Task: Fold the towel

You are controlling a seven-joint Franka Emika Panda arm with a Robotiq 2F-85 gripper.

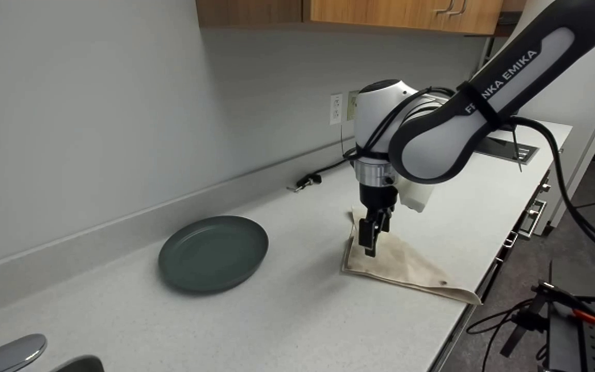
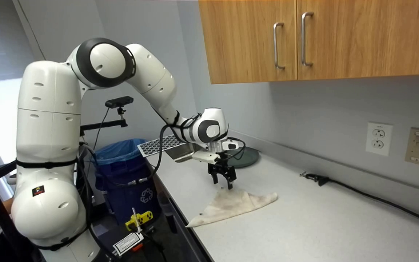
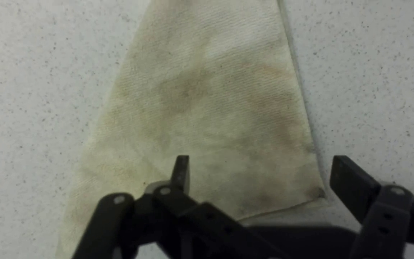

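A beige, stained towel [image 1: 401, 263] lies on the white counter, folded into a rough triangle with layered edges. It also shows in an exterior view [image 2: 231, 207] and in the wrist view [image 3: 210, 108]. One corner reaches the counter's front edge. My gripper [image 1: 374, 243] points down above the towel, near its squared corner; it also shows in an exterior view [image 2: 223, 183]. In the wrist view the gripper [image 3: 260, 158] is open, fingers wide apart with nothing held. One finger is over the cloth, the other just outside its edge, with the dark-stained corner between them.
A dark green plate [image 1: 215, 253] lies on the counter near the wall. A black cable with a clamp [image 1: 309, 181] lies along the backsplash. A faucet [image 1: 8, 354] is at the near left. Wooden cabinets [image 2: 362, 40] hang above. A blue bin [image 2: 126, 182] stands beside the counter.
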